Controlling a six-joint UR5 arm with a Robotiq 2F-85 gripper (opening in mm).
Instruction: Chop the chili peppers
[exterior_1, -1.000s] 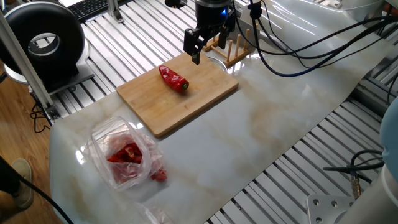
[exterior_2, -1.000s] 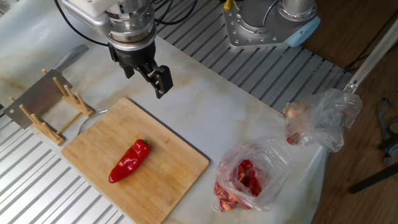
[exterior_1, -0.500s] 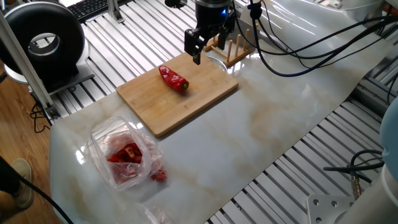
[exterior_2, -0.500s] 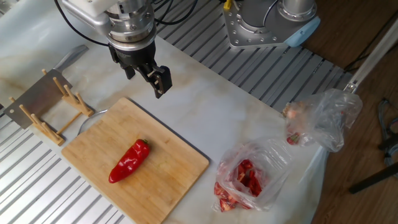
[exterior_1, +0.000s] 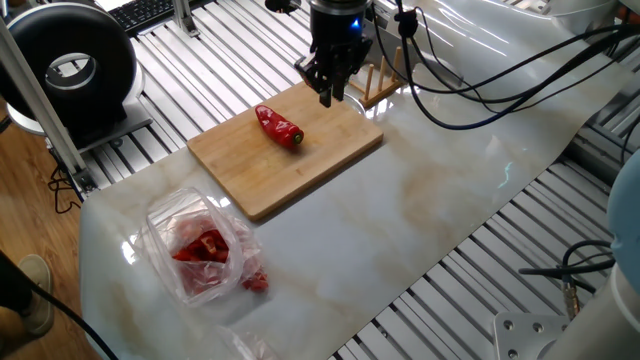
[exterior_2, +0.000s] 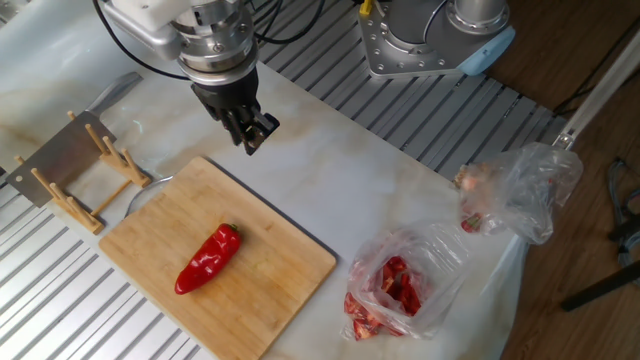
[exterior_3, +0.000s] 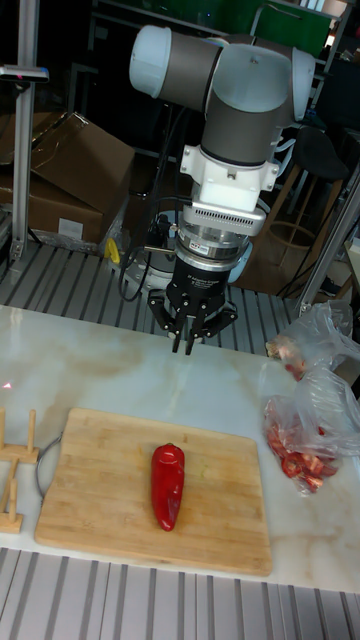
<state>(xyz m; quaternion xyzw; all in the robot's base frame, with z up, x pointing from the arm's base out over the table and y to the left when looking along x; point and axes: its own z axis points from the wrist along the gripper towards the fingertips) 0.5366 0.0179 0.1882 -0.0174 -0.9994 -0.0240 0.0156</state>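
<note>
A single red chili pepper (exterior_2: 208, 259) lies flat near the middle of the bamboo cutting board (exterior_2: 290, 262), whole and uncut, its small green stem pointing toward the board's edge nearest the robot's base. The board rests on the pale marble counter (exterior_1: 420, 200).

The gripper (exterior_2: 248, 135) hangs in the air above the counter just past the board's far corner, apart from the pepper and touching nothing. Its fingers (exterior_3: 187, 341) are drawn together, tips nearly meeting, with nothing between them.

Beside the board, on the side away from the bag, stands a wooden rack (exterior_2: 95, 180) with a flat metal blade (exterior_2: 58, 156) slotted in it. On the other side of the board, close beside it, the see-through plastic bag holds red pieces, and a second crumpled bag (exterior_2: 520, 185) lies beyond that one, farther from the board.
</note>
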